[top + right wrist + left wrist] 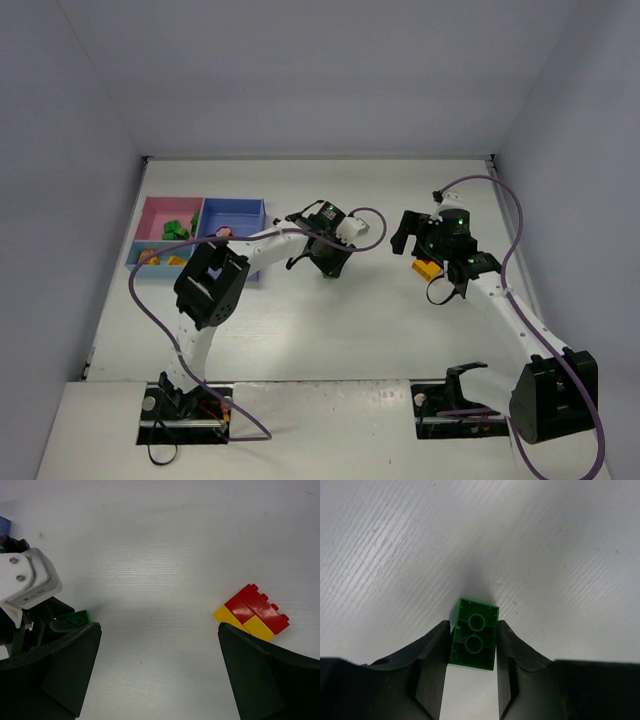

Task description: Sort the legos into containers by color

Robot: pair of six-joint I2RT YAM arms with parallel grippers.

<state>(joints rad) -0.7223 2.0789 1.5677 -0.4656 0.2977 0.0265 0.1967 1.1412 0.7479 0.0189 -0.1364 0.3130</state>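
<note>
Left gripper (473, 625) is closed down to a brick's width, its fingers (432, 655) pressing both long sides of a green brick (473, 641), whose hollow underside faces the wrist camera. Whether the brick touches the table (350, 330) I cannot tell. In the top view this gripper hangs near the table's middle. The joined trays lie at its 9 o'clock: a pink tray (155, 212) with green legos (177, 230), a blue tray (245, 213) and a light-blue tray (137, 250) with yellow pieces (175, 261). Right gripper (158, 627) sits at 3 o'clock from the left one, spread wide and holding nothing. At 3 o'clock in its wrist view, a red brick (257, 607) lies among yellow bricks (252, 626), just beside one finger (260, 670).
</note>
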